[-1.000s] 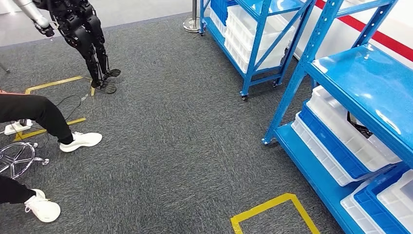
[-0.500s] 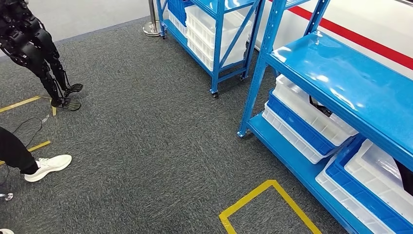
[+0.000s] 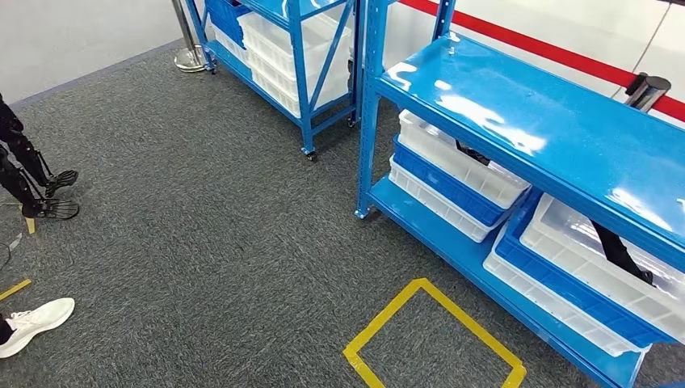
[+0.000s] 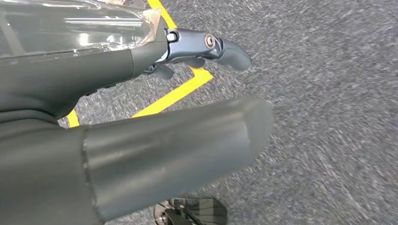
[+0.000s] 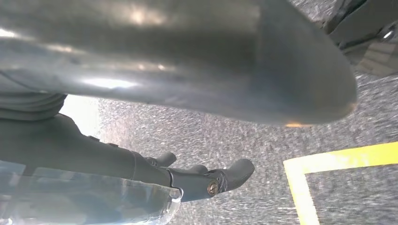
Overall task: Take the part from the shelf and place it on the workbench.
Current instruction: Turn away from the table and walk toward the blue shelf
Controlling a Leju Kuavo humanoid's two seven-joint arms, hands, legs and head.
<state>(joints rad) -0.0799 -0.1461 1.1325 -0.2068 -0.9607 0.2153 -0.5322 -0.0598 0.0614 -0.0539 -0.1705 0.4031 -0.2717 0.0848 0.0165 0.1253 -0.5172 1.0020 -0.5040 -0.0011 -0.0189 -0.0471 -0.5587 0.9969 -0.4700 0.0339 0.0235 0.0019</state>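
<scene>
A dark part [image 3: 618,250], probably the one wanted, lies in a white bin [image 3: 598,271] on the blue shelf's [image 3: 517,121] lower level. Near the shelf's foot, the left hand [image 4: 187,51] and right hand [image 5: 197,176] hang unclenched, holding nothing, above yellow floor tape [image 3: 420,323].

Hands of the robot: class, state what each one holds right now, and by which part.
Nothing is held. The left hand and the right hand both hang over the carpet with nothing in their fingers.

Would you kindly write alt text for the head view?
A blue shelf stands at the right, its lower level holding white bins stacked in blue ones, above grey carpet with a yellow tape square.
</scene>
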